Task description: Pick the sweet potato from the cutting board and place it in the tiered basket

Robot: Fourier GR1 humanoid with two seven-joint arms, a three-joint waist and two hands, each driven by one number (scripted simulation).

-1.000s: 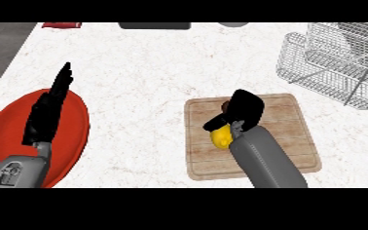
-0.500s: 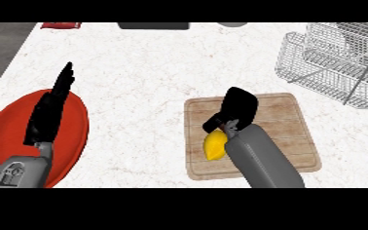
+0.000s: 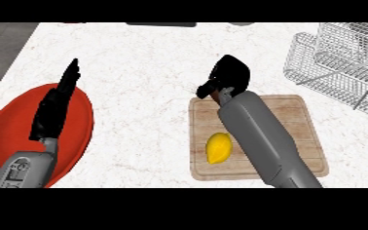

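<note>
At the far edge of the cutting board, the right hand now sits higher and further out than a sec ago. It was down over the board's left half then, right by the yellow fruit. It has lifted and carried fwd, fingers curled shut round a small red-brown lump, prob. the sweet potato. Only a sliver of it peeks out below the palm, so it's off the board and in the hand. The yellow fruit lies alone on the wood, untouched.

Meaning for the task: pick looks done, transport begun. The tiered basket is well off to the right at the counter's far side, so the arm must swing right next.

Materials etc.:
- Board: pale wood, rectangular w/ rounded corners, grain running across, shallow groove round the rim.
- Basket: thin silvery wire grid, open, stepped levels.
- Counter: white stone look w/ faint veins, smooth.
- Yellow fruit: lemon-shaped, glossy.
- Red plate: plain, shiny, at left.

The left hand rests over that plate, fingers straight, holding nothing.
</note>
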